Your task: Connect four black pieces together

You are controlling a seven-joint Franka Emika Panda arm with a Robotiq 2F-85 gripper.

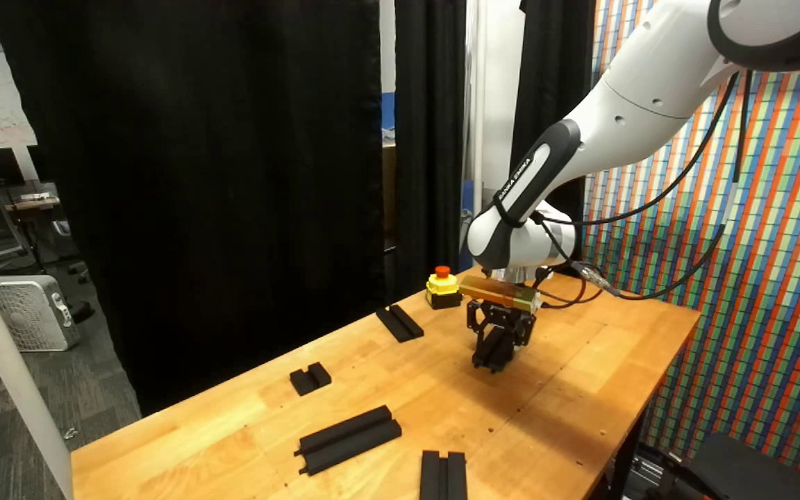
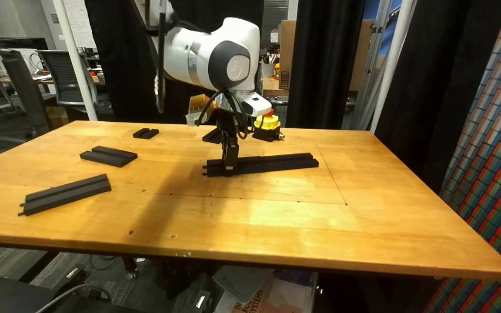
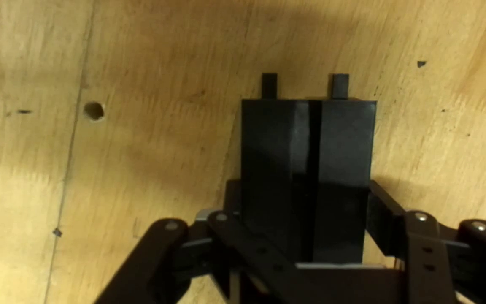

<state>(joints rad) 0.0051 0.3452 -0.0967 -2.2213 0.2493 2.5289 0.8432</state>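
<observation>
Gripping: tool [image 3: 305,202] clamped on black bar [image 3: 302,156], end to end with second bar [image 2: 290,164] on counter [image 2: 276,228] | third bar [image 2: 109,157], fourth bar [image 2: 68,194] lying apart | arm [image 1: 615,125] lettered "…RANKA EMIKA" | printed matter [image 2: 276,298] beneath counter reading "SYSTEMS"
</observation>
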